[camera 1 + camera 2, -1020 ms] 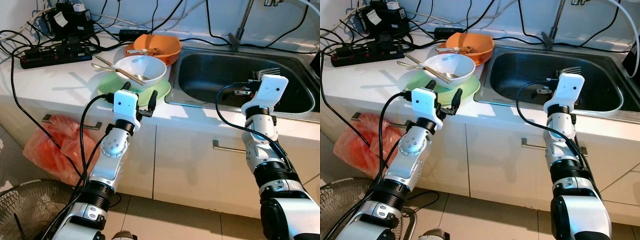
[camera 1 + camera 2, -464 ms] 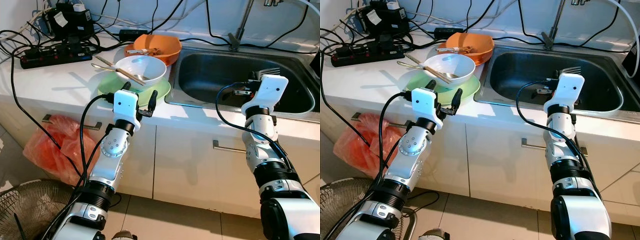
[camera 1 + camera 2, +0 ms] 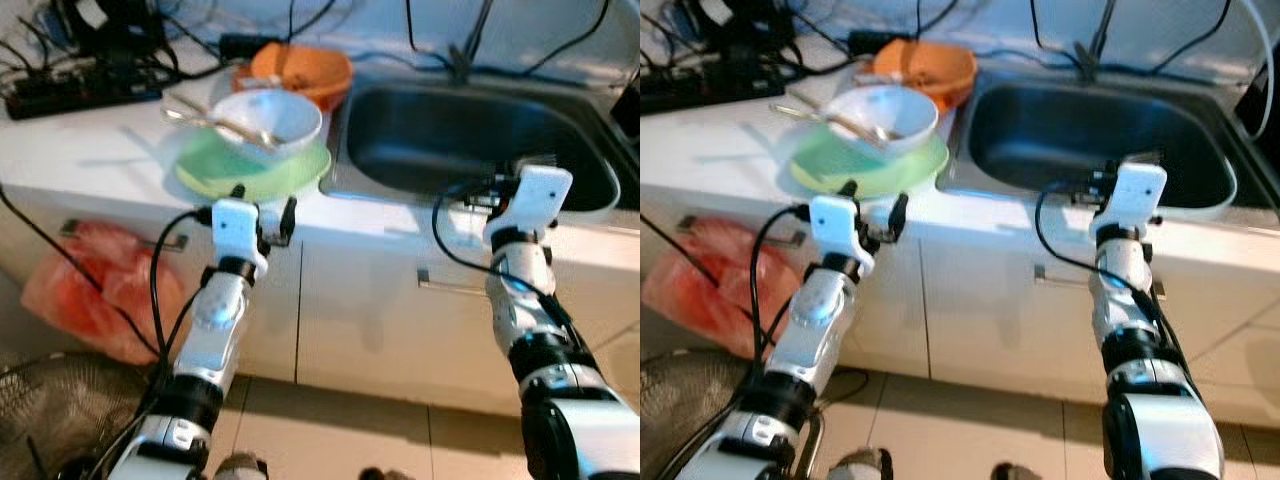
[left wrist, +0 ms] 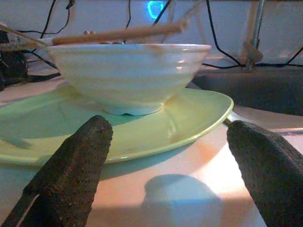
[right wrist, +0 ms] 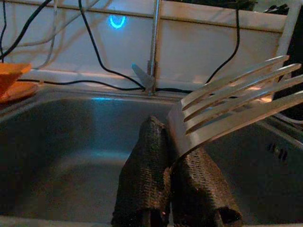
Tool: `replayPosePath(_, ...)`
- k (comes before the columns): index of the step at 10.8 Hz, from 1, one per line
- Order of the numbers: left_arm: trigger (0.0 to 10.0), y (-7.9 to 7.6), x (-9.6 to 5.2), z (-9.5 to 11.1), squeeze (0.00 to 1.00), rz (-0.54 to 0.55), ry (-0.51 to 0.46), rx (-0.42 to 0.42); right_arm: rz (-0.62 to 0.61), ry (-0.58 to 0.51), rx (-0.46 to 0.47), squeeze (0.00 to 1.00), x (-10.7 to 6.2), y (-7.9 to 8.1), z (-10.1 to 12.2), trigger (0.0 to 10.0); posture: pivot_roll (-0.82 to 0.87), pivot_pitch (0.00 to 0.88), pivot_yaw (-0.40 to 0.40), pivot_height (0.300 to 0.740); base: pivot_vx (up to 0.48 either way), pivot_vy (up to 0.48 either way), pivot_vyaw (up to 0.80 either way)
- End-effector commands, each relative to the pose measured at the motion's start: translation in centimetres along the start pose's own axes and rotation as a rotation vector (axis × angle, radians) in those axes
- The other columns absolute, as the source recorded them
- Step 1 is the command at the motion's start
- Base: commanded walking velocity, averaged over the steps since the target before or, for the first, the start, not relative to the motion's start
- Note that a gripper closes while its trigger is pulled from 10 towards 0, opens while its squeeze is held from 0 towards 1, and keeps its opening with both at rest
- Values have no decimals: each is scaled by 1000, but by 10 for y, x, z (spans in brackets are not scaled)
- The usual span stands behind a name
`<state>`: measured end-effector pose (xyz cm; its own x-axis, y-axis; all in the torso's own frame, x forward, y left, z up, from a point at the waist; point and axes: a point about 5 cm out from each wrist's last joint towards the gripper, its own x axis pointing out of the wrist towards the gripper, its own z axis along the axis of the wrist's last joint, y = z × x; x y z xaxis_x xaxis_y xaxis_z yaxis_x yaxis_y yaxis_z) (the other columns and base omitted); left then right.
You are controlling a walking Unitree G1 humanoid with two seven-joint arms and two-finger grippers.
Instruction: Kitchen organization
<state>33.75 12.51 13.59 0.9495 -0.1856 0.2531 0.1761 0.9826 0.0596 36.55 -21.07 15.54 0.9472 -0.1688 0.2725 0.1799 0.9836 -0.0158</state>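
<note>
Fork (image 5: 236, 101) pinched in right gripper (image 5: 173, 165), frame centre, over sink (image 5: 61, 156). Left gripper (image 4: 165, 156) fingers wide before green plate (image 4: 189, 118), lower frame. Risk: shallow pinch, fork slips; plate nudge tips white bowl (image 4: 128, 75), chopsticks (image 4: 113, 34).

1. A black power strip (image 3: 75, 88) lies at the back of the white countertop (image 3: 90, 150), with black cables (image 3: 1040, 30) trailing along the wall behind it.
2. White cabinet doors (image 3: 360, 320) below the counter carry a metal handle (image 3: 440, 283).
3. An orange plastic bag (image 3: 95, 300) hangs from a cabinet door handle.
4. What looks like a wire fan guard (image 3: 60, 410) shows at the lower corner, blurred.
5. The floor (image 3: 970, 420) is pale tile.
</note>
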Motion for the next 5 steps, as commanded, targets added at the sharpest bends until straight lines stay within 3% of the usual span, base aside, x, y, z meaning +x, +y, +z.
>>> replayPosePath(1,10000,0,-2,-8,0,10,49,-9,-1,-8,1,0,0,0,1,10000,196,199,-34,740,0,0,0)
replayPosePath(5,10000,2,0,-5,0,13,24,-8,-4,-17,8,0,1,-1,1,10000,195,198,-33,740,0,0,0)
